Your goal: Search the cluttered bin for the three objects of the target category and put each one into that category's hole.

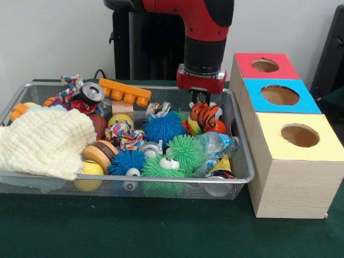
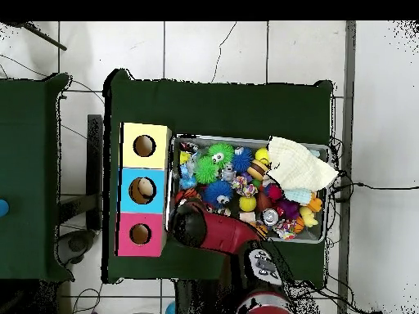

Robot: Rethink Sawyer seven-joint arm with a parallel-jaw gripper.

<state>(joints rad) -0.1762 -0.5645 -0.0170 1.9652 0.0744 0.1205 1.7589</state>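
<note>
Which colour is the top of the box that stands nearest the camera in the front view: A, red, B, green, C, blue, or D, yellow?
D: in the front view the yellow-topped box sits closest to the camera, with the blue-topped box behind it and the red-topped box farthest back.

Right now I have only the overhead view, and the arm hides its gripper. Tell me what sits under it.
Observer: The gripper hangs just above a tiger-striped toy, at the end of the bin nearest the boxes.
Operator: Name what lies beside that toy.
Observer: A blue spiky ball, on the side away from the boxes.
</note>
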